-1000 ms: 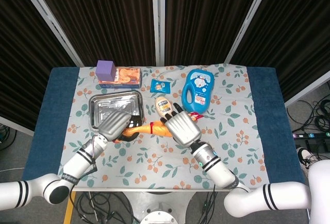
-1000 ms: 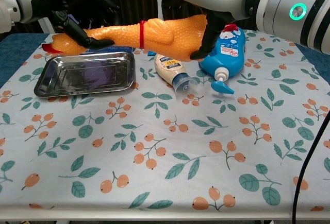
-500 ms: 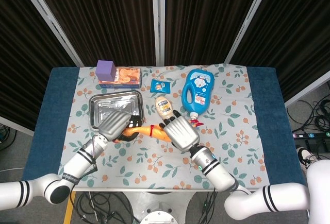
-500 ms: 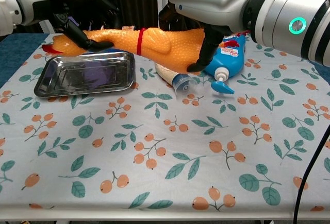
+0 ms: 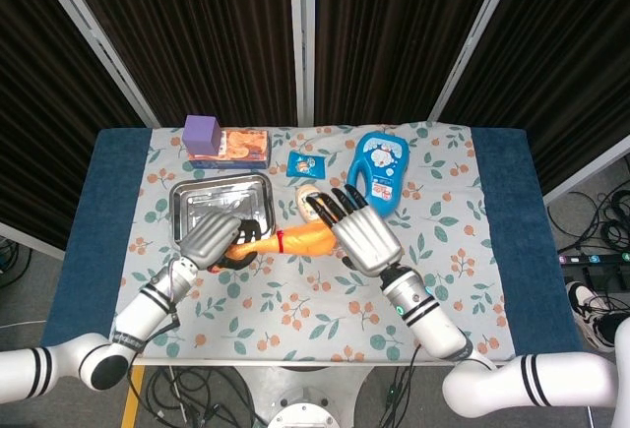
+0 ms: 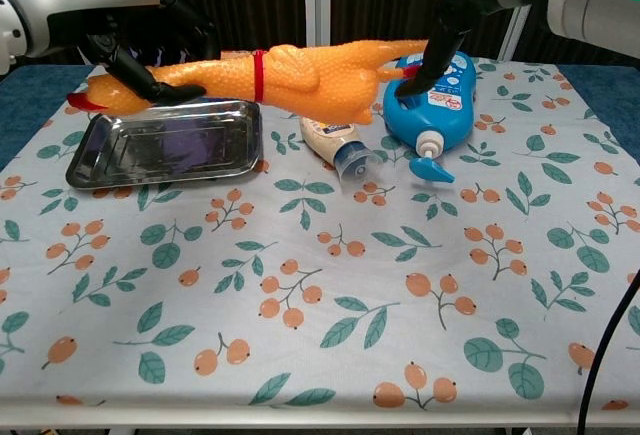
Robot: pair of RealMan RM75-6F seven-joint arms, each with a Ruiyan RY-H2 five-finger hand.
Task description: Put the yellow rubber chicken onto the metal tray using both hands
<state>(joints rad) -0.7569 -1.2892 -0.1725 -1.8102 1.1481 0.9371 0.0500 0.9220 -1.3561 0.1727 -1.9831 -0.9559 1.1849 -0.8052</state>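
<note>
The yellow rubber chicken (image 6: 300,75) hangs stretched out above the table, its red-beaked head over the left end of the metal tray (image 6: 160,147). My left hand (image 6: 130,40) grips its neck. My right hand (image 6: 445,25) reaches down from the top and is open by the leg end, no longer holding it. In the head view the chicken (image 5: 300,240) lies just in front of the tray (image 5: 187,194), between the left hand (image 5: 210,238) and the right hand (image 5: 364,236), whose fingers are spread.
A blue cartoon bottle (image 6: 432,105) lies right of the chicken, and a small mayonnaise bottle (image 6: 338,145) lies beneath it. A purple cube (image 5: 202,133), an orange box (image 5: 242,146) and a small blue packet (image 5: 307,162) sit behind the tray.
My right hand has risen and shifted to the right, and it no longer holds the chicken. The chicken's tail end tilted up and the chicken moved slightly left.
</note>
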